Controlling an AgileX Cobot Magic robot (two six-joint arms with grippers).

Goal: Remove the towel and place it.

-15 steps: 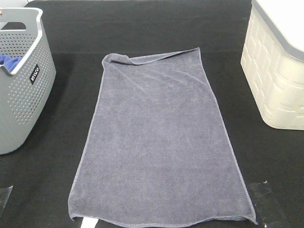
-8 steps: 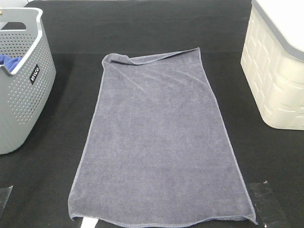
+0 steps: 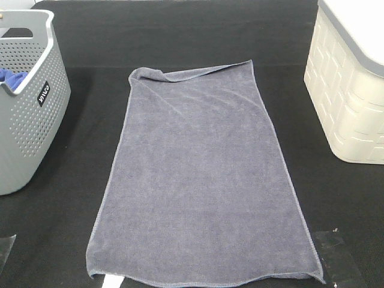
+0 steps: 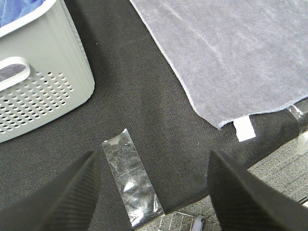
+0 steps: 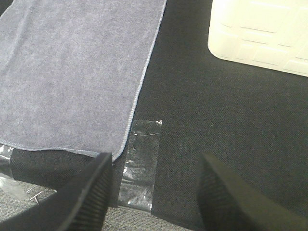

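The slate-lavender towel (image 3: 201, 180) lies spread flat on the black table, long side running from near edge to far, with its far left corner folded over. A stitched hem and a white tag show at its near edge. In the left wrist view the towel (image 4: 231, 53) lies well clear of my left gripper (image 4: 154, 185), which is open and holds nothing. In the right wrist view the towel (image 5: 72, 72) lies beside my right gripper (image 5: 155, 190), also open and empty. Neither gripper shows in the exterior high view.
A grey perforated basket (image 3: 27, 108) with a bright blue cloth (image 3: 11, 77) inside stands at the left. A cream bin (image 3: 351, 90) stands at the right. Clear tape strips (image 4: 131, 175) (image 5: 139, 161) are stuck on the table near its front edge.
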